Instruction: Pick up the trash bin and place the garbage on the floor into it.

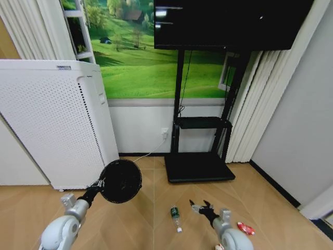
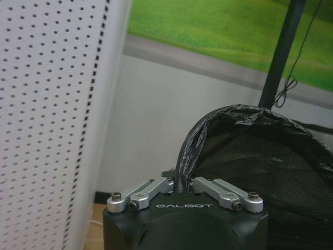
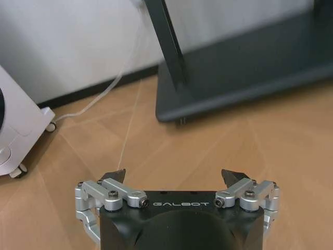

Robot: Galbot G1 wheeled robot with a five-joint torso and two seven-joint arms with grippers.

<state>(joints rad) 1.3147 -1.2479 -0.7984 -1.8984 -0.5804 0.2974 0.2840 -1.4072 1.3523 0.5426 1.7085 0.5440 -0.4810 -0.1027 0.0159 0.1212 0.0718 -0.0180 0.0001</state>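
My left gripper point(image 1: 97, 188) is shut on the rim of the black mesh trash bin point(image 1: 120, 180) and holds it off the floor, with its mouth turned towards me. In the left wrist view the fingers point(image 2: 179, 179) pinch the bin's bag-lined rim point(image 2: 250, 117). My right gripper point(image 1: 200, 206) is open and low over the wood floor, with nothing between its fingers point(image 3: 176, 176). The dark green bottle point(image 1: 176, 216) with a white cap lies on the floor just left of it. A red wrapper point(image 1: 245, 228) lies to its right. A small red-and-white piece point(image 1: 219, 246) peeks out beside the right arm.
A tall white perforated appliance point(image 1: 52, 125) on castors stands at the left against the wall. The black TV stand's base point(image 1: 200, 166) sits ahead in the middle, with a white cable point(image 3: 104, 99) running along the floor. Curtains and a grey wall close the right side.
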